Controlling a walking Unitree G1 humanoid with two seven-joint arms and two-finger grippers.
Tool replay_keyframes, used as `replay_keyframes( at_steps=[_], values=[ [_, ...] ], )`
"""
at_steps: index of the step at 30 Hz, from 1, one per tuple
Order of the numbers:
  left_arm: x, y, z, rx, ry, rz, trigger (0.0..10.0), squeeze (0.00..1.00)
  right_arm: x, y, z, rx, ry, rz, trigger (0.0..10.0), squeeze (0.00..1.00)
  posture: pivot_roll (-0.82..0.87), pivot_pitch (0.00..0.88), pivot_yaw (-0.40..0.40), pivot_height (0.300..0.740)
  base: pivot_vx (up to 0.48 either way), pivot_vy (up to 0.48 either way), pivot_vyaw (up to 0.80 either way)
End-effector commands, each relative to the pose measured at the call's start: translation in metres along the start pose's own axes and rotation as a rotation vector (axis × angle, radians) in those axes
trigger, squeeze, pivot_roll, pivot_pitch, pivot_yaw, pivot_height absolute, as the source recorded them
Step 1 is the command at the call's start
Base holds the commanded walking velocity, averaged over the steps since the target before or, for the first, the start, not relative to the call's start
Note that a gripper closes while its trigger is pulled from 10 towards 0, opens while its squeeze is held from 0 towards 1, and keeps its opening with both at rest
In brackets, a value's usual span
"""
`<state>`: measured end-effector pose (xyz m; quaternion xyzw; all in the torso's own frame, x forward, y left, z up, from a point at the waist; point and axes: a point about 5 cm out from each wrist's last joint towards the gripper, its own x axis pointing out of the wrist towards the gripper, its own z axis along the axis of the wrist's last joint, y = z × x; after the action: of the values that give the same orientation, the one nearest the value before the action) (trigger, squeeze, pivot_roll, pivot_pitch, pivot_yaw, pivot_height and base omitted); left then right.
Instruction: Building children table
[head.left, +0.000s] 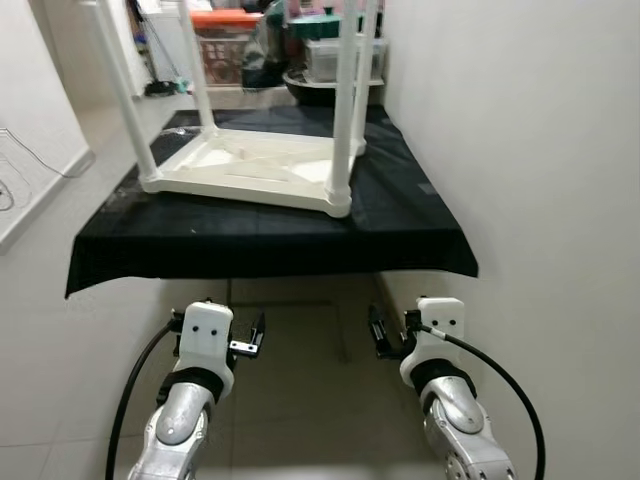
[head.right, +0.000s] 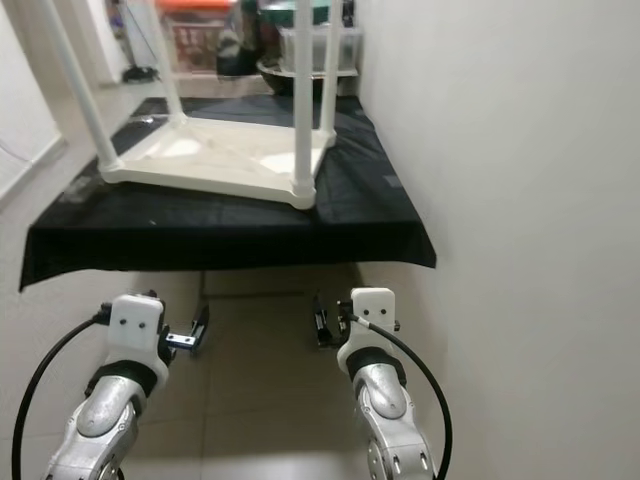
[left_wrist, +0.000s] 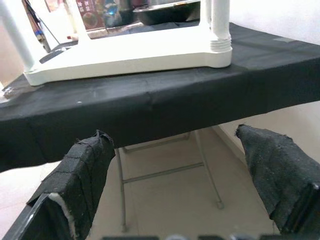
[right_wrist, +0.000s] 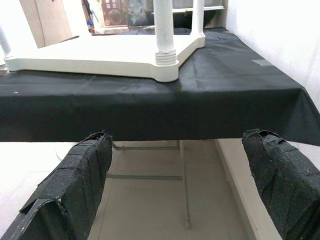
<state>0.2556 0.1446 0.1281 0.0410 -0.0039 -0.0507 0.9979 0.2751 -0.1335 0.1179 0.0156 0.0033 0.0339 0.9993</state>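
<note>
A white plastic children's table (head.left: 255, 170) lies upside down on a stand covered with a black cloth (head.left: 270, 235), its top flat against the cloth and its legs pointing up. Seen from the head camera, the table sits toward the 12 o'clock part of the cloth, with the nearest leg (head.left: 343, 110) rising from the corner at about 1 o'clock and another leg (head.left: 125, 90) at 11 o'clock. That near corner stands close to the cloth's front edge, and the threaded collar (right_wrist: 165, 56) at the foot of the leg is visible in the right wrist view. The left gripper (head.left: 252, 337) is held low at 7 o'clock, below and in front of the cloth's edge, touching nothing. Its two padded fingers (left_wrist: 80, 175) stand wide apart with nothing between them. The right gripper (head.left: 380, 333) is at 5 o'clock, level with the left and likewise short of the stand, its fingers (right_wrist: 282, 175) spread wide and empty. Thin metal legs (left_wrist: 121, 185) of the stand show beneath the cloth over a tiled floor (head.left: 300, 390). A plain wall (head.left: 530, 150) runs along the right side. Storage bins (head.left: 225, 45) and other clutter stand behind the stand at 12 o'clock.
</note>
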Motion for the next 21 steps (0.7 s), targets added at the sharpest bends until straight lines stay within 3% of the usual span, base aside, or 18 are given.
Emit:
replay_keyframes(
  at_steps=[1,21],
  values=[
    [-0.0002,-0.0009,-0.0017,0.007,0.005,-0.004,10.0,0.0,-0.0006,-0.0008,-0.0022,-0.006,0.01,-0.002,10.0,0.0,0.06,0.0,-0.027,0.74,0.266,0.0,0.0],
    [-0.0013,-0.0023,-0.0026,0.016,0.004,-0.018,10.0,0.0,-0.0002,0.0002,-0.0019,-0.007,0.008,-0.003,10.0,0.0,0.06,0.0,-0.027,0.74,0.274,0.0,0.0]
  ],
)
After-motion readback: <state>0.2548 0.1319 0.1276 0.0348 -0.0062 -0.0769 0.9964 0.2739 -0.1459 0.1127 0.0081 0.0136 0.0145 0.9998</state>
